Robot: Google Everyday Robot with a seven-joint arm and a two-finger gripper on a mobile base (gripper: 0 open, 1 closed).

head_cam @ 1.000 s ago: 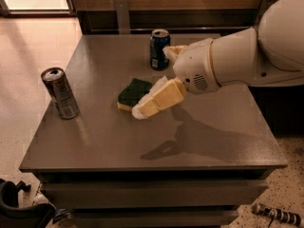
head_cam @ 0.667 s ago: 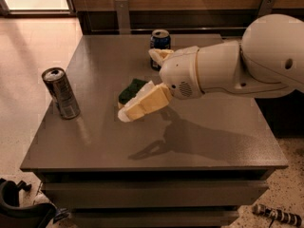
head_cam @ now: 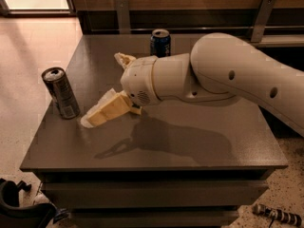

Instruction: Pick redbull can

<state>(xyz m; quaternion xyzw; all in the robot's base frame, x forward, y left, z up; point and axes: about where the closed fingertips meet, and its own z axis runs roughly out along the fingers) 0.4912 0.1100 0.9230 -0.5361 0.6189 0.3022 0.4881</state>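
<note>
The redbull can (head_cam: 61, 93), slim and silver-grey with dark markings and a shiny top, stands upright near the left edge of the dark table (head_cam: 199, 151). My gripper (head_cam: 101, 90) hangs well above the table to the right of the can, a short gap away and not touching it. Its cream fingers are spread apart. The lower finger (head_cam: 107, 112) points at the can's base and the upper one (head_cam: 123, 59) points toward the back. Nothing is held between them.
A wider dark blue can (head_cam: 160, 42) stands at the back middle of the table, behind my white arm (head_cam: 228, 75). A wall rail with brackets runs behind the table. Tiled floor lies to the left. Dark gear lies on the floor at the front left (head_cam: 21, 213).
My arm has swung left across the table and the gripper is now close to the redbull can. The green sponge seen earlier is now hidden behind the arm.
</note>
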